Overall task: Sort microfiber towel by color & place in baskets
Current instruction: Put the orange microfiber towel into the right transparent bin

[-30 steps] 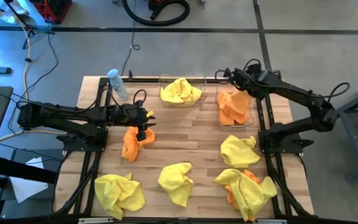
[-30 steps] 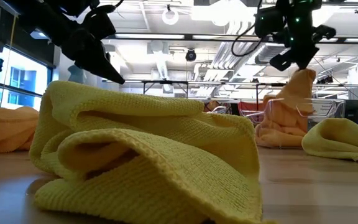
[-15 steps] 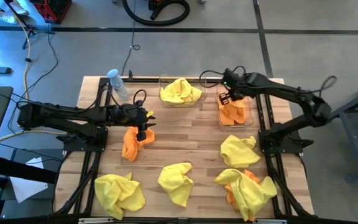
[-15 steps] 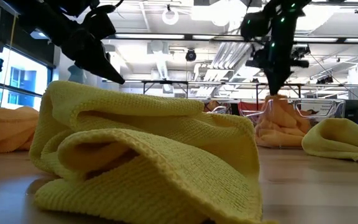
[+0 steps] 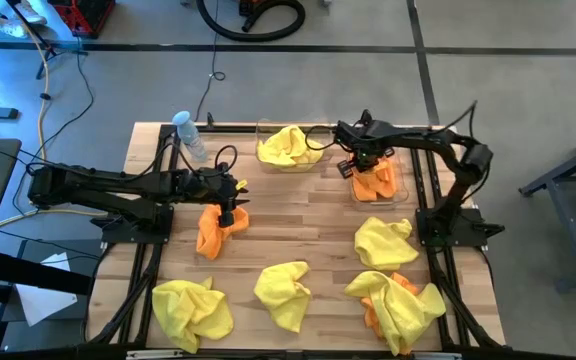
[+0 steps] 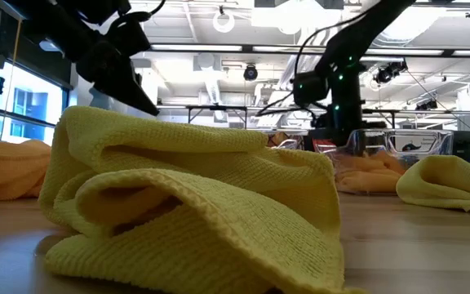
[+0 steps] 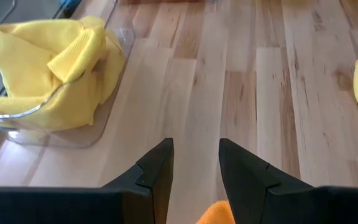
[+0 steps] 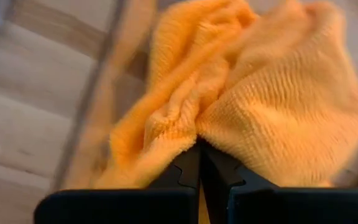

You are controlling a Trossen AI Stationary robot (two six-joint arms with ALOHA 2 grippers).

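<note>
In the right-hand basket (image 5: 400, 188) at the far side of the bench (image 5: 308, 235), the right end effector (image 5: 365, 163) is low over an orange towel (image 5: 376, 182), its fingers pressed together with a fold of the cloth pinched between their tips, as the right wrist view shows plainly. The step in hand appears to be depositing this towel; to do it well, the fingers should part only once the cloth sits fully inside the basket walls, and the arm should lift straight up so no corner drags over the rim. The left end effector (image 5: 230, 205) hangs over a second orange towel (image 5: 211, 229) near the bench's middle left, fingers spread, with orange fabric showing just below them in the left wrist view; whether they touch it cannot be told. That towel belongs, by colour, in the same right-hand basket. The left-hand basket (image 5: 265, 158) holds a yellow towel (image 5: 290, 146). The loose cloths are soft and rumpled, lying in heaped folds: yellow ones at near left (image 5: 192, 311), near centre (image 5: 284, 292) and right (image 5: 384, 242), and at near right a yellow piece (image 5: 406, 306) lying over an orange one. A small clear bottle (image 5: 189, 134) stands at the far left corner.
</note>
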